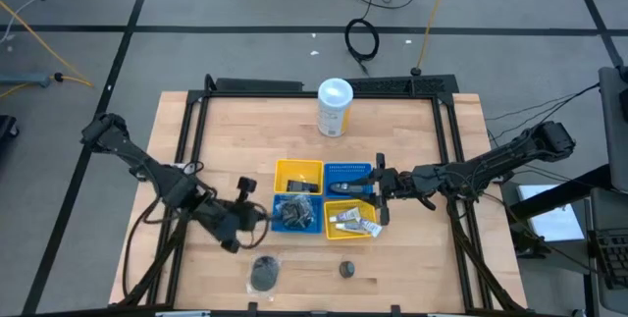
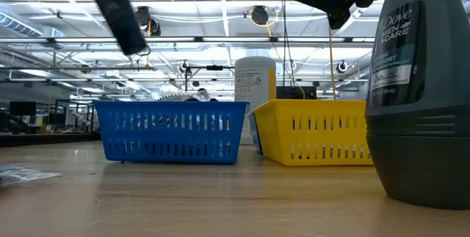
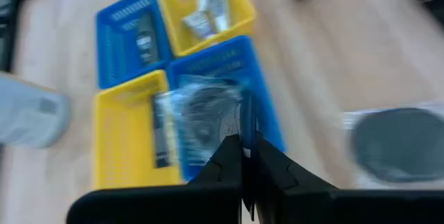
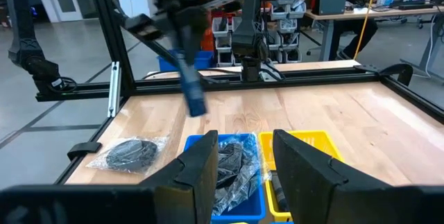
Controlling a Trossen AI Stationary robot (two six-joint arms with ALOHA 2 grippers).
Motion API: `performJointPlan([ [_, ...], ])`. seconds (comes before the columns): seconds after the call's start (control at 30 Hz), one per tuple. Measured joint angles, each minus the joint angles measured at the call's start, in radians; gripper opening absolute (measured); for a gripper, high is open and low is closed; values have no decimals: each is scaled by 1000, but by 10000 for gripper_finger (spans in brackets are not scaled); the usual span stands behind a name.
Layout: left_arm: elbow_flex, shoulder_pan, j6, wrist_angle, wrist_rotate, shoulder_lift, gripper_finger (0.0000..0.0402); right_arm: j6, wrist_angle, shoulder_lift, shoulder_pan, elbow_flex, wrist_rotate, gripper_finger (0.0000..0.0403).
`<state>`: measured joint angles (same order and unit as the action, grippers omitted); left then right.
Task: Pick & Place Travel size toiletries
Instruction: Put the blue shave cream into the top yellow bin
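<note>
Moving with a slim dark-blue item in its closed fingers, the left gripper (image 1: 261,213) is just beside a bagged puff in the blue tray (image 1: 295,213); the right gripper (image 1: 379,185) is part open over the other blue tray — one puff (image 1: 264,272) and a dark bottle (image 1: 346,269) remain out.

Dark grey deodorant stick (image 2: 418,90), low view: its label is reading "Dove MEN+CARE", then "CLEAN COMFORT" (smaller print below is not legible).

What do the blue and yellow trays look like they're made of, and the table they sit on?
The blue tray and yellow tray look like moulded plastic: thin slotted walls, even bright colour, slight sheen. The table looks like pale wood, probably butcher block, with visible grain strips and a matte finish.
</note>
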<state>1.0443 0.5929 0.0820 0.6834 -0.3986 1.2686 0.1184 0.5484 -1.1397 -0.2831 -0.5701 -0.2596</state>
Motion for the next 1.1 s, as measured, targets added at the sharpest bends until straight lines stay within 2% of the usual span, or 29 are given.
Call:
performJointPlan([
  [0.5,-7,-328,-188,-151,12,0,2,0,0,0,0,0,0,130],
  [0.8,-98,-511,-239,-327,168,0,4,0,0,0,0,0,1,130],
  [0.93,-159,-566,-254,-411,239,1,3,0,0,0,0,0,1,130],
  [1.1,-234,-608,-238,-493,271,1,7,0,0,0,0,0,1,130],
])
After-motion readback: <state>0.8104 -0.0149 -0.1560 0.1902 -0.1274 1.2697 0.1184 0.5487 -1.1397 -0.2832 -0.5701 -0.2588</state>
